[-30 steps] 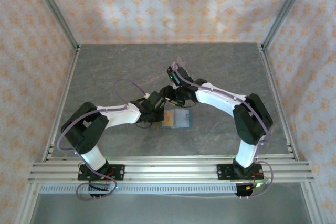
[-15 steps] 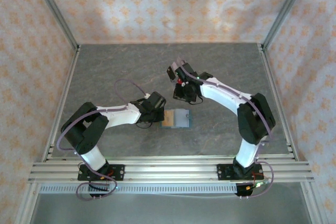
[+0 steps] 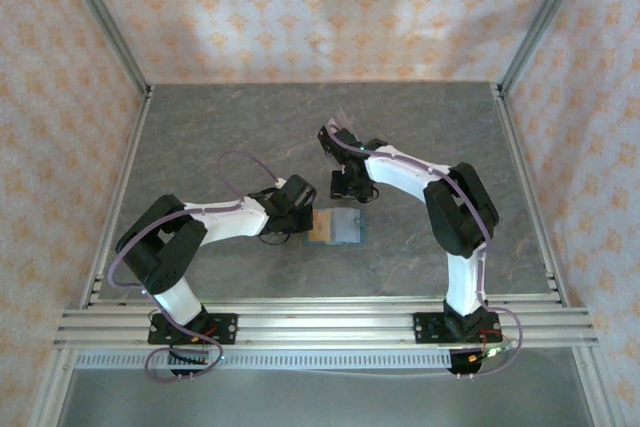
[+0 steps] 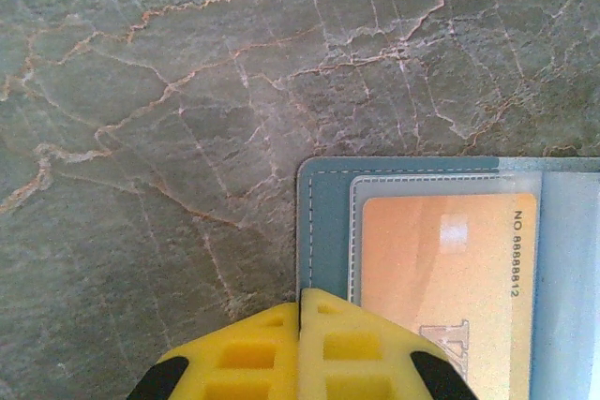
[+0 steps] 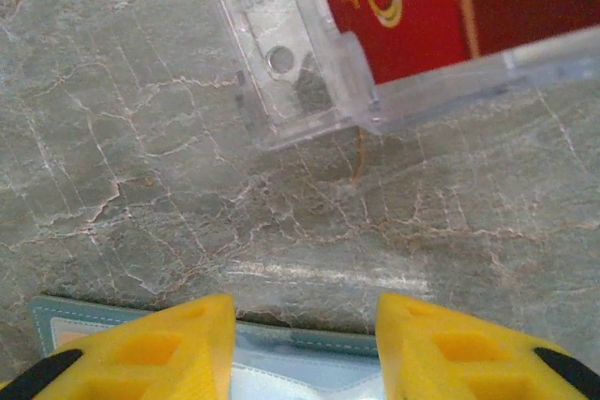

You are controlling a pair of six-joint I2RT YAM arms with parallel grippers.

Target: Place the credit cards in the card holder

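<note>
Left wrist view first: we see the left hand (image 4: pixel 300 348) with its two yellow fingers pressed flat together, nothing between them. Their tips sit at the near left edge of the wallet (image 4: pixel 328 194); we cannot tell whether they press on it. The wallet lies open and flat on the counter (image 4: pixel 141 91). An orange card (image 4: pixel 441 278) is tucked in its left pocket behind a clear window. In this view the card's long axis runs up and down the picture, with a line of print along its right edge.

At the right wrist, we find the right hand (image 5: pixel 305 344) with its fingers standing apart and holding nothing. It hangs over the far edge of the wallet. Beyond it, apart from the wallet, a clear tray (image 5: pixel 300 72) rests on the counter with a red card (image 5: pixel 412 7) lying in it.

From the top, we see the wallet between the two hands. Its long axis runs left to right, and the orange card lies across that axis.
</note>
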